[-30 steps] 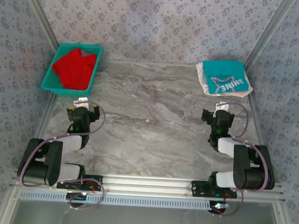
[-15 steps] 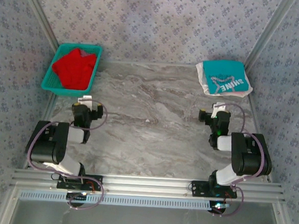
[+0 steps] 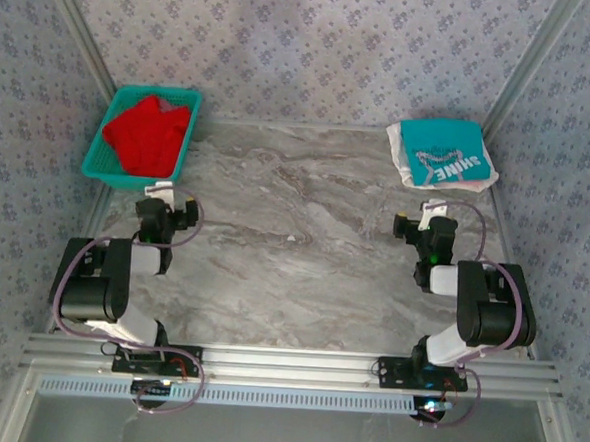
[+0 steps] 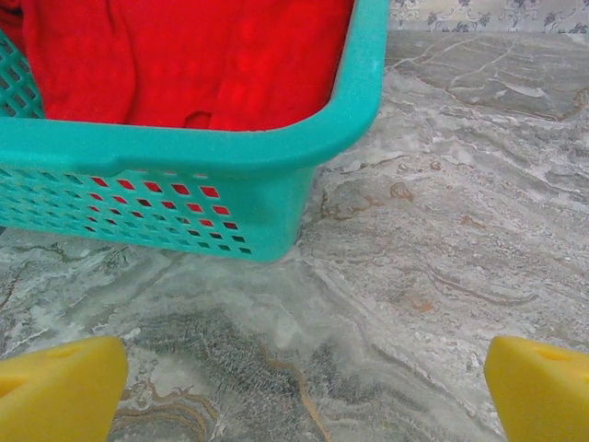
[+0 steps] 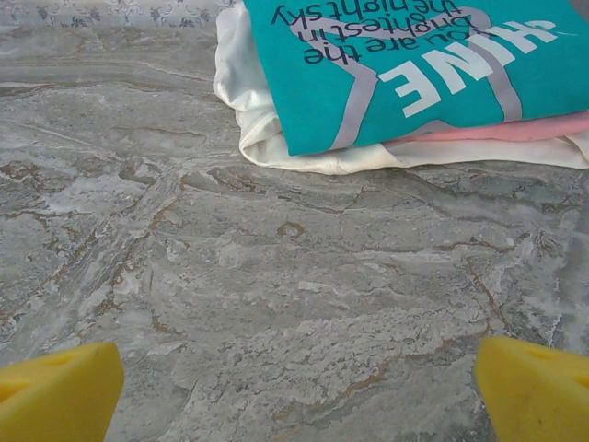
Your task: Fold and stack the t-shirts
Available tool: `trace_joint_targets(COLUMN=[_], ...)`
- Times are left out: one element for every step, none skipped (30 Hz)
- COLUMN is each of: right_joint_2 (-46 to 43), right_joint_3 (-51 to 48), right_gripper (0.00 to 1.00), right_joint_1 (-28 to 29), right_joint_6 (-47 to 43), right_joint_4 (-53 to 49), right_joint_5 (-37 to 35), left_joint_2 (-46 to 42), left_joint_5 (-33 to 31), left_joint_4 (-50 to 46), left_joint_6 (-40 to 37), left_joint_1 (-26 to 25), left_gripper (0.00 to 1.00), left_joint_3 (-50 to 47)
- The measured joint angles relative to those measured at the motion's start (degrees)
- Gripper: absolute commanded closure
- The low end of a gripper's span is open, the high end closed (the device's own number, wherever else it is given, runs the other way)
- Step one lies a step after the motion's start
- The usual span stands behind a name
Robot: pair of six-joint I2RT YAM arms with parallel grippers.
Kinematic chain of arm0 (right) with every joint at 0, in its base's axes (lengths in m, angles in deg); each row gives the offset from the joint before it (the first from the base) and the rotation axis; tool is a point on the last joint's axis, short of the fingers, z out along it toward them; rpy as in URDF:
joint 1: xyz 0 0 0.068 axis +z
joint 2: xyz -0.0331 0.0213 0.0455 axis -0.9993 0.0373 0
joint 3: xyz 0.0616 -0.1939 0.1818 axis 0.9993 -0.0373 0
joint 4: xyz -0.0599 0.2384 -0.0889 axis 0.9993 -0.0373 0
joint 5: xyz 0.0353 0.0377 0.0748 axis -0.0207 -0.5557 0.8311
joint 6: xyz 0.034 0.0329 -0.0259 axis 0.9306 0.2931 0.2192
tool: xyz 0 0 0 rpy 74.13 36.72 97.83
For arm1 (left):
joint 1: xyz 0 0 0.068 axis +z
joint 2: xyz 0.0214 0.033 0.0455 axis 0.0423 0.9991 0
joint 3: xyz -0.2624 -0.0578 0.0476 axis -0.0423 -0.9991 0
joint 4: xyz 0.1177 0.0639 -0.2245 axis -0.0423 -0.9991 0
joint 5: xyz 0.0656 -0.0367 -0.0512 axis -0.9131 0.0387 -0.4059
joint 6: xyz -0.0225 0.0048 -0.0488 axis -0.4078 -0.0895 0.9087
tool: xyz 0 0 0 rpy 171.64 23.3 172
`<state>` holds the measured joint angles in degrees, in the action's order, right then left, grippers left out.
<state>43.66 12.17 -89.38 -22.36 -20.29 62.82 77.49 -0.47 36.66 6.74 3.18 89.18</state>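
A red t-shirt [image 3: 145, 135] lies crumpled in the teal mesh basket [image 3: 106, 168] at the back left; in the left wrist view the red t-shirt [image 4: 184, 55] fills the basket [image 4: 184, 175]. At the back right a folded teal "SHINE" t-shirt [image 3: 447, 158] tops a stack, over a pink t-shirt [image 5: 515, 129] and a white t-shirt [image 5: 267, 138]. My left gripper [image 3: 162, 195] hangs just in front of the basket, open and empty, yellow fingertips [image 4: 55, 387] wide apart. Short of the stack, my right gripper [image 3: 428, 215] is open too, with nothing between its fingertips [image 5: 534, 387].
The grey marble table [image 3: 294, 241] stretches between the two arms. Patterned walls close in the back and both sides, with metal rails [image 3: 286, 363] along the near edge.
Both arms have moved only slightly. The left gripper has shifted toward the basket; the right gripper has drawn slightly closer to the stack.
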Motion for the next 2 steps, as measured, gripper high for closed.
trace_joint_targets(right_joint_2=[0.0,0.0], right_joint_3=[0.0,0.0], right_gripper=[0.0,0.0], right_joint_1=[0.0,0.0], right_joint_6=[0.0,0.0], right_joint_4=[0.0,-0.1], right_joint_5=[0.0,0.0], left_joint_2=[0.0,0.0], left_joint_5=[0.0,0.0], left_joint_4=[-0.1,-0.2], left_joint_6=[0.0,0.0], left_joint_1=[0.0,0.0], left_gripper=[0.0,0.0], left_joint_3=[0.0,0.0])
